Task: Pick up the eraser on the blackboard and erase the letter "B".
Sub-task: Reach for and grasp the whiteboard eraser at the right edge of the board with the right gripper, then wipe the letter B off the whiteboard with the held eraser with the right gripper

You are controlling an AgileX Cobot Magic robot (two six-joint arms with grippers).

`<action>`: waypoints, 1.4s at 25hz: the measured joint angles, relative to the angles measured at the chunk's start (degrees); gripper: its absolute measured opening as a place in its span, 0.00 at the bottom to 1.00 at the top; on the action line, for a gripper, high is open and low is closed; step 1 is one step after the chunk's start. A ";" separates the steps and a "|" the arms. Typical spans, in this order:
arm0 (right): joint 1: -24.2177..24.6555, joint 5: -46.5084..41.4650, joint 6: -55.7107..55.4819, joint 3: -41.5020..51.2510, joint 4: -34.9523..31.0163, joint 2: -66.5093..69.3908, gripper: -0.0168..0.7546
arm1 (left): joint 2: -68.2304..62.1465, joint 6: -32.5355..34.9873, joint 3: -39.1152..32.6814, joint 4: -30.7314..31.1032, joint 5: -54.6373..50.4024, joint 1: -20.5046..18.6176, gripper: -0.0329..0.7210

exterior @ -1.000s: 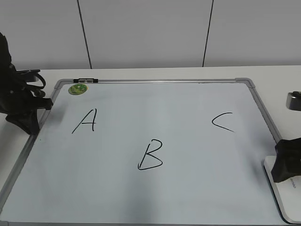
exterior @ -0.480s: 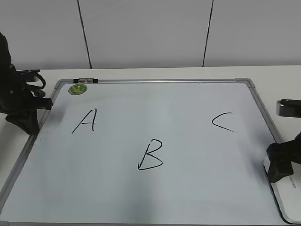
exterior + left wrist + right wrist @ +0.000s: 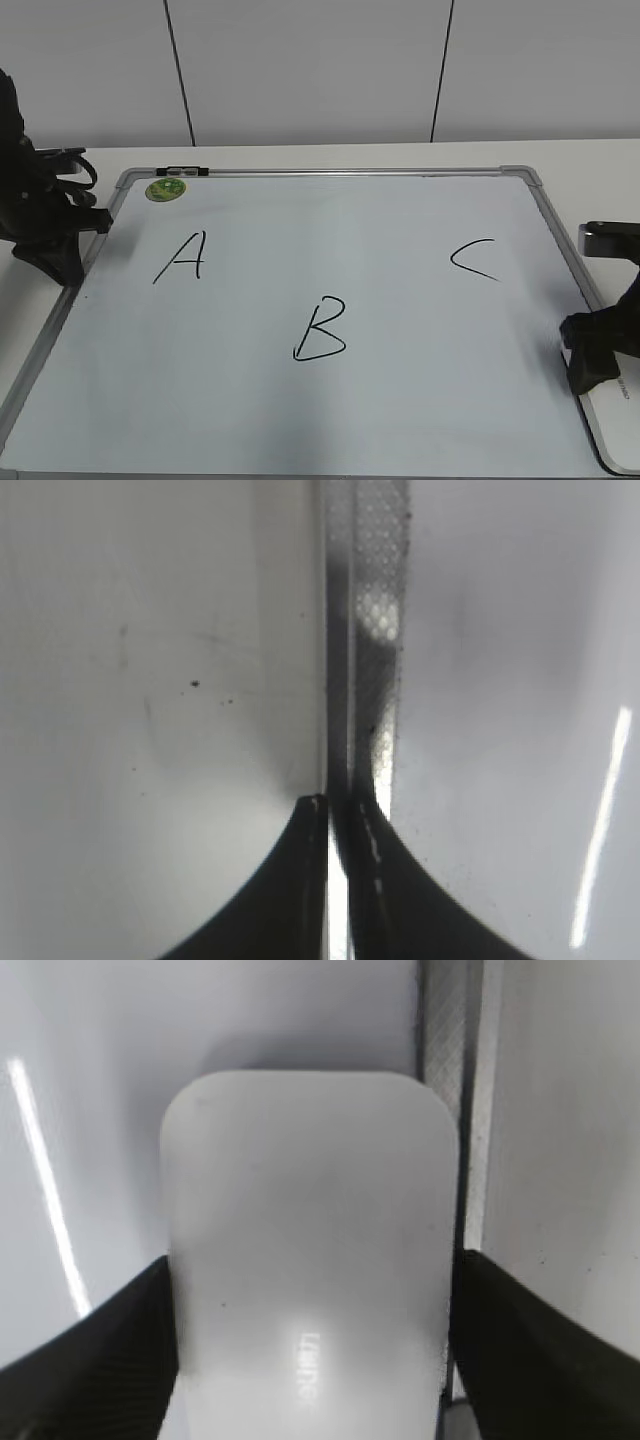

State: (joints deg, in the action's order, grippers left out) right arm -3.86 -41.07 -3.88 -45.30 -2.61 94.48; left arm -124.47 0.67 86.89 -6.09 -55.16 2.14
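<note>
The white eraser (image 3: pixel 612 425) lies at the blackboard's (image 3: pixel 330 172) lower right edge, beside the grey frame. My right gripper (image 3: pixel 595 365) stands over its far half. In the right wrist view the eraser (image 3: pixel 310 1210) fills the middle, and my right gripper (image 3: pixel 312 1260) has one black finger beside each long side, not yet shut on it. The black letter "B" (image 3: pixel 320 330) is in the board's lower middle, well to the left of the eraser. My left gripper (image 3: pixel 60 255) rests at the board's left frame, shut and empty (image 3: pixel 335 805).
A black "A" (image 3: pixel 182 256) is at the board's upper left and a black "C" (image 3: pixel 475 260) at its right. A round green magnet (image 3: pixel 165 188) sits in the top left corner. The board's grey frame (image 3: pixel 440 1020) runs along the eraser's right side.
My right gripper has shifted a little left and down over the eraser's end, and part of its arm has come into view at the right edge. The left arm has not moved.
</note>
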 joint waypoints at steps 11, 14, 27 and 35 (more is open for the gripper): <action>-0.03 0.14 0.00 0.00 0.05 0.00 0.68 | 0.00 0.00 0.00 0.00 0.00 0.00 0.07; -0.03 -0.05 0.00 -0.28 0.05 0.00 0.68 | 0.00 0.00 0.00 0.00 0.00 0.00 0.07; -8.40 -16.99 0.32 -25.21 0.58 9.69 0.68 | 0.00 0.00 0.00 -0.10 0.00 0.00 0.07; -18.35 -23.00 0.32 -43.08 0.58 22.43 0.68 | 0.00 0.00 0.00 -0.22 0.00 0.00 0.07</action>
State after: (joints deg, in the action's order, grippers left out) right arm -22.21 -64.07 -3.56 -88.38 -2.03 116.91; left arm -124.47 0.67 86.89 -6.31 -55.16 2.14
